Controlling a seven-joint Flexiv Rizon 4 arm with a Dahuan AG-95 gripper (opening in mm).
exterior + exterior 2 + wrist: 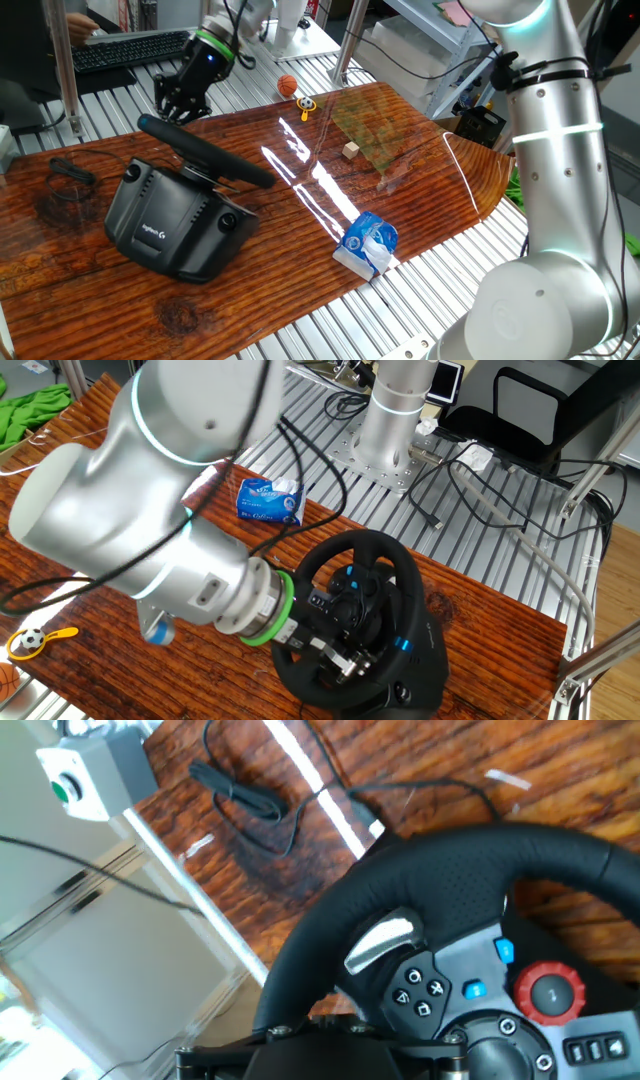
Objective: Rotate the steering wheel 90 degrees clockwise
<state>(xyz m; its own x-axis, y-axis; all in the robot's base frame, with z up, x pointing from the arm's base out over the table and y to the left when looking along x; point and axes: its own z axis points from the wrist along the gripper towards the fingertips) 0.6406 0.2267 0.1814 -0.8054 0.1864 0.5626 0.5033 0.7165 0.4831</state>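
The steering wheel (215, 160) is black with a thick dark rim and stands on a bulky black Logitech-marked base (170, 225) on the wooden board. My gripper (172, 108) sits at the far left end of the rim. In the other fixed view the gripper (325, 650) is at the lower left of the wheel rim (400, 575), fingers around the rim. In the hand view the rim (450, 860) runs down into the gripper (310, 1020). The hub shows small blue lights (474, 990), a red knob (548, 992) and a silver paddle (382, 942). The fingertips are hidden.
A blue-white packet (368, 243) lies at the board's near edge. A small wooden cube (350, 150), an orange ball (287, 86) and a yellow toy (305, 104) lie at the back. A black keyboard (130, 48), a black cable (250, 805) and a grey button box (90, 775) are nearby.
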